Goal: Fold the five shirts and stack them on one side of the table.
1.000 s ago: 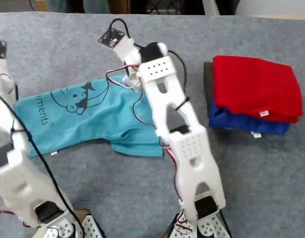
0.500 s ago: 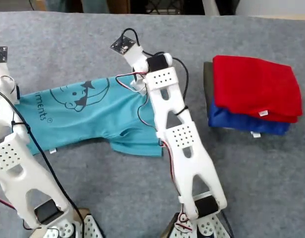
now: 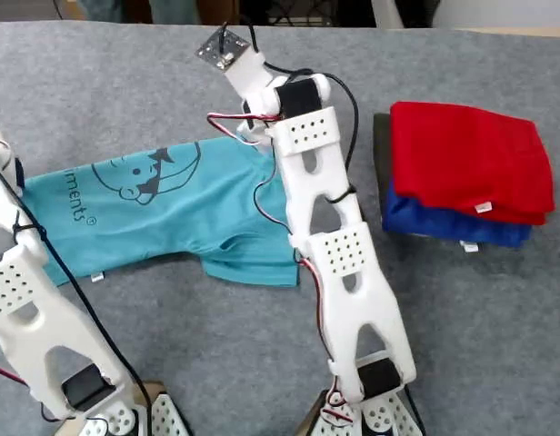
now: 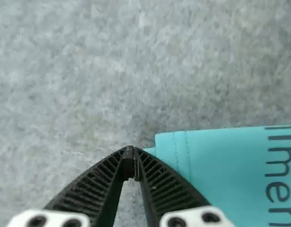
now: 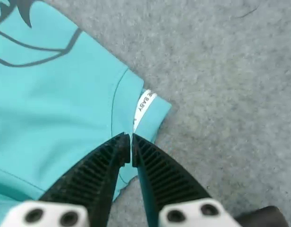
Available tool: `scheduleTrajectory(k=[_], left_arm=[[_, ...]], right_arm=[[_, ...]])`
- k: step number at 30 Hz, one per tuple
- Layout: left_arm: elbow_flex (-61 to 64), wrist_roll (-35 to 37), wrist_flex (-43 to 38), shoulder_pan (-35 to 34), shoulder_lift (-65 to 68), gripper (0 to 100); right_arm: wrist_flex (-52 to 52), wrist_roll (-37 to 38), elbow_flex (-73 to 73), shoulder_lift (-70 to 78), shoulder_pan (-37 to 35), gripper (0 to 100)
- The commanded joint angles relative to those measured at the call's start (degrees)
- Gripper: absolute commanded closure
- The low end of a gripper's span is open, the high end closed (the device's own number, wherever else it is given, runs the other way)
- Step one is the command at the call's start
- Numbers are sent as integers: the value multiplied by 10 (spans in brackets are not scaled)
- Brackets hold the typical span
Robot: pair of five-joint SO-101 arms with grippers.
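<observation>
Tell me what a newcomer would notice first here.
A teal shirt with a cartoon print lies spread out left of centre. On the right a folded red shirt sits on a folded blue shirt. The right tool is shut over the teal shirt's edge, the left tool beside its corner.

1. Stack at the table's (image 3: pixel 216 363) right side, red folded shirt (image 3: pixel 466 159) on blue folded shirt (image 3: pixel 444 224), blocks that side
2. Right arm (image 3: pixel 330 245) spans front to back mid-table, over the teal shirt's (image 3: pixel 162 213) right end
3. Left arm (image 3: pixel 25 309) lines the left edge
4. Open grey lanes: between right arm and stack, behind teal shirt, in front of it between the arms
</observation>
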Motion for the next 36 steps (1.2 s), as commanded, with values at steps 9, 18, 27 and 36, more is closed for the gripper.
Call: scheduleTrajectory(k=[9, 18, 27, 36], left_arm=[[-20, -99, 93, -122, 104, 972], [-48, -199, 167, -143, 105, 972], [-276, -95, 263, -45, 64, 971], [-279, -96, 122, -36, 211, 971]], right_arm=[[5, -4, -23, -30, 4, 984], [5, -3, -24, -31, 0, 984], [7, -21, 21, -67, -20, 985], [6, -30, 298, -257, -25, 985]])
